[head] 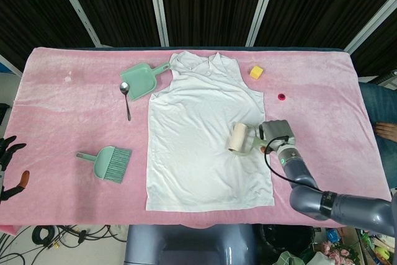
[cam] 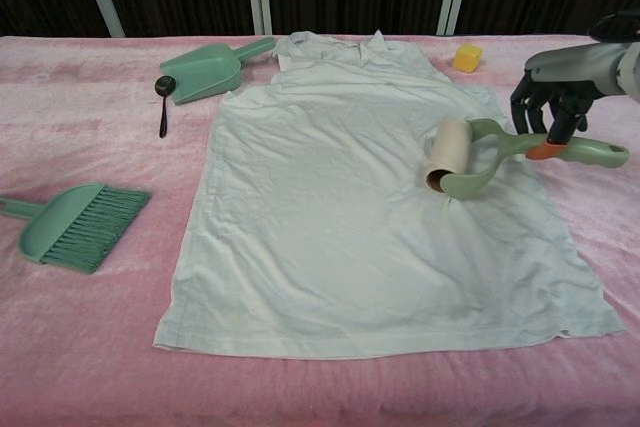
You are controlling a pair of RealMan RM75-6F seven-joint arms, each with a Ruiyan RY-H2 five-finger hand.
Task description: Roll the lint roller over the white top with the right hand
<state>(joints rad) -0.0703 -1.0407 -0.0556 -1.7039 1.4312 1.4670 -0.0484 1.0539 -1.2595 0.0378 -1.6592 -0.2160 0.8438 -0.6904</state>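
Note:
A white sleeveless top point(head: 201, 138) point(cam: 350, 207) lies flat in the middle of the pink table cover. The lint roller point(head: 239, 137) point(cam: 447, 154), a cream roll on a green handle, rests on the top's right side near its edge. My right hand point(head: 277, 134) point(cam: 555, 97) grips the green handle, which sticks out past the hand to the right in the chest view. My left hand point(head: 7, 153) shows only as dark fingertips at the far left edge of the head view, off the table, with its fingers apart and nothing in them.
A green dustpan point(head: 141, 80) point(cam: 205, 72) and a spoon point(head: 126, 96) point(cam: 163, 97) lie left of the collar. A green hand brush point(head: 107, 162) point(cam: 75, 225) lies further left. A yellow block point(head: 256, 72) point(cam: 466, 56) and a small pink cap point(head: 281, 97) sit right of the top.

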